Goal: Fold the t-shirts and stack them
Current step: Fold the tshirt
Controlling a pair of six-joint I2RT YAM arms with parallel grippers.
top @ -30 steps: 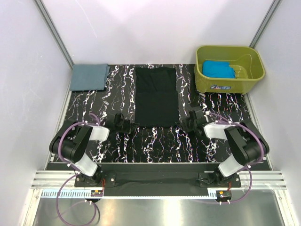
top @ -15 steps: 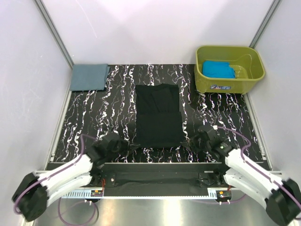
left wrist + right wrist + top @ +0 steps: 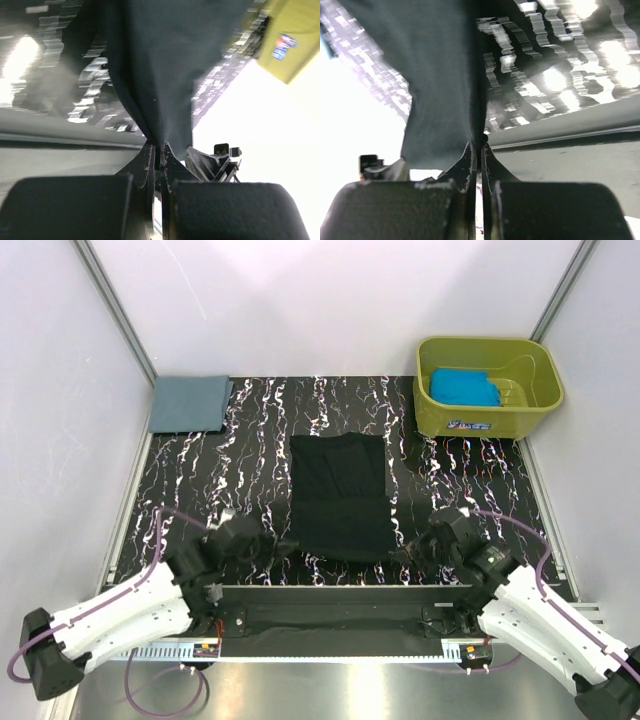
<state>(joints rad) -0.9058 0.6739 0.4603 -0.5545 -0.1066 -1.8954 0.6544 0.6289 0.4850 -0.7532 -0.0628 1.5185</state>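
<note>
The black t-shirt [image 3: 338,495] lies as a long folded strip in the middle of the marbled table. My left gripper [image 3: 282,546] is shut on its near left corner, and my right gripper [image 3: 412,552] is shut on its near right corner. In the left wrist view the black t-shirt [image 3: 165,65] runs up from my closed left gripper [image 3: 160,149]. The right wrist view shows the same black t-shirt [image 3: 445,75] pinched in my right gripper [image 3: 479,145]. A folded slate grey-blue t-shirt [image 3: 188,403] rests at the far left corner. A turquoise-blue t-shirt [image 3: 463,388] lies in the olive-green tub [image 3: 488,418].
The tub stands at the far right corner of the table [image 3: 200,490]. Metal rails [image 3: 130,500] edge the tabletop on both sides, and white walls close the cell. A black bar [image 3: 330,608] with the arm bases runs along the near edge.
Both arms have pulled back toward the near edge, dragging the black t-shirt nearer along the table. Both grippers stay shut on its corners.
</note>
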